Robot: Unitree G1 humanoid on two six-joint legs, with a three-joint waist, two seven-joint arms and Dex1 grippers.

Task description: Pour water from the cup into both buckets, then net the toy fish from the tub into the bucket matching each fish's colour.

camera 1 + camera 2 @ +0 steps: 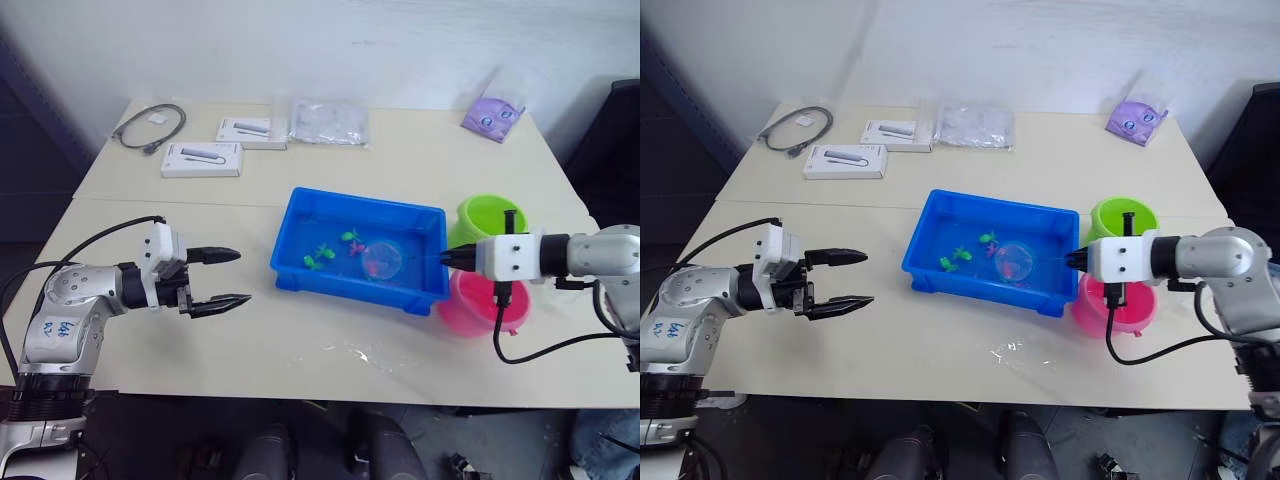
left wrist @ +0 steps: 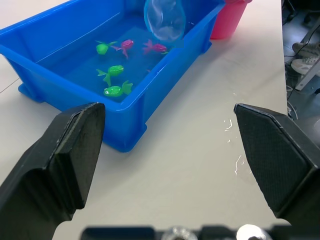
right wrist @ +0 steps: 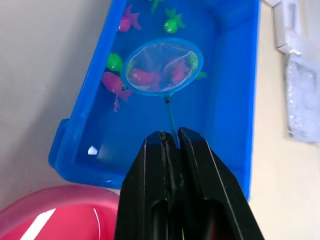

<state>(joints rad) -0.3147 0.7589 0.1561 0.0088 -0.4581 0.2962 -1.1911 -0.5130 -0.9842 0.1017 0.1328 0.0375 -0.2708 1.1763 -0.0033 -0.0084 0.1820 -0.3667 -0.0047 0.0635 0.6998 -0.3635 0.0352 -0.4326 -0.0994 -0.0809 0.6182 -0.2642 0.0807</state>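
Handwriting was found on the left arm. The right claw (image 3: 170, 137) was clenched on the net (image 3: 161, 66), its hoop over pink fish (image 3: 145, 77) inside the tub (image 1: 300, 215) in the middle of the table. The left claw (image 1: 222, 277) was released, left of the tub.

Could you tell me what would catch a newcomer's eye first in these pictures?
The bright blue tub in the middle of the table stands out first, with small green and pink toy fish in it. The right gripper holds a round net by its thin handle over the tub, with pink fish at its hoop. At the tub's right end stand a green bucket and a pink bucket, while the left gripper hangs open over the table.
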